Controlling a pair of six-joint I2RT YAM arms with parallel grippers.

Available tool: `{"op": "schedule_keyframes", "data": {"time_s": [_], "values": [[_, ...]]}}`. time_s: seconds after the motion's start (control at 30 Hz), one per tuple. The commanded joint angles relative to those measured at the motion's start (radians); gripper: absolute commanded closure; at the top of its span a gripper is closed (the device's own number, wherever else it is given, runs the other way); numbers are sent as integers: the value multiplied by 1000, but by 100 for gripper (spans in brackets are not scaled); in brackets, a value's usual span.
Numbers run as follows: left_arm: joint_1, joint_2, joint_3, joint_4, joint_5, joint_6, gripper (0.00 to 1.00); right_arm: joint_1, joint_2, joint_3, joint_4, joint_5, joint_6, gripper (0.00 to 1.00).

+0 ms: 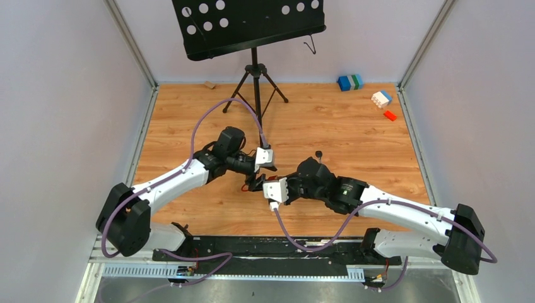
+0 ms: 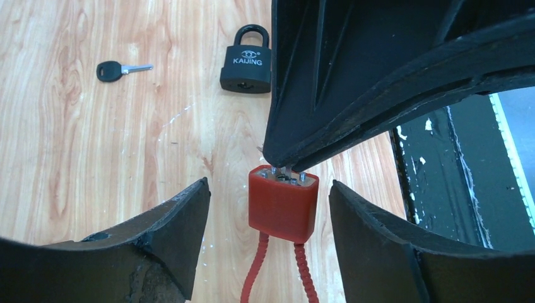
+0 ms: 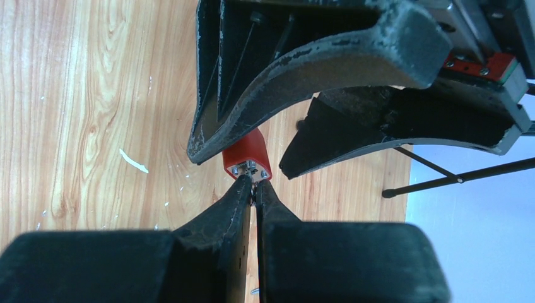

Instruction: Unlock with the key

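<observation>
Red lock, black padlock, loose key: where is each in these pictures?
Red lock (image 2: 282, 208): left wrist view, side of its red body.
Black padlock (image 2: 246, 66): left wrist view, its lettered body.
Loose key (image 2: 110, 71): left wrist view, its black head.

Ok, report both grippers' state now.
Left gripper: open, straddling the red cable padlock, not touching.
Right gripper: shut, tips at that padlock's top; anything pinched is hidden.

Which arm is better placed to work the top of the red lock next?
Right. The right end effector is shut, its tips at the metal-fitted top of the red rectangular cable padlock. The left end effector stands open astride the lock body, with gaps showing on both sides.
</observation>
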Motion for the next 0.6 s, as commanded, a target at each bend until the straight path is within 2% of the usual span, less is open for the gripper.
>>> {"op": "schedule_keyframes", "data": {"time_s": [0.0, 0.33, 0.57], "values": [[6, 22, 47, -34, 33, 36, 23, 13, -35, -15, 72, 24, -19, 100], [6, 16, 31, -33, 30, 92, 27, 15, -53, -10, 68, 13, 22, 100], [8, 114, 160, -248, 85, 231, 22, 22, -50, -11, 49, 11, -26, 100]]}}
